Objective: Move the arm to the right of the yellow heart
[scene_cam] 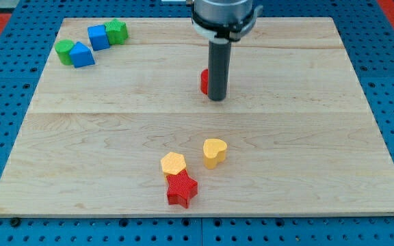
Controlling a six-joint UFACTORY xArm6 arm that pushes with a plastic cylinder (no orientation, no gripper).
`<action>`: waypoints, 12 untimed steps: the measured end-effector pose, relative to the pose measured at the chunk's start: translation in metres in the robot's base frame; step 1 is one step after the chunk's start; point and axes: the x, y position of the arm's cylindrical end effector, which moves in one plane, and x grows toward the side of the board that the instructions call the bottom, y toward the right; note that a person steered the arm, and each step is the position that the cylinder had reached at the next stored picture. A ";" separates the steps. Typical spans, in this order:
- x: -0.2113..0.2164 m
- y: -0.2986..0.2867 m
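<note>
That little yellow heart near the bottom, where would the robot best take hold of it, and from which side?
It can't grip: I have only a rod, so I push. My tip sits well above the yellow heart, beside a red block. The heart's right flank is probably the best contact side, since the yellow hexagon and red star crowd its lower left.

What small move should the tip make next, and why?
Probably slide my tip toward the view's bottom and slightly right. It stands well above the yellow heart, beside a partly hidden red block, and the board right of the heart looks free.
</note>
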 end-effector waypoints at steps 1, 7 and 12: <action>0.016 0.067; 0.090 0.151; 0.166 0.046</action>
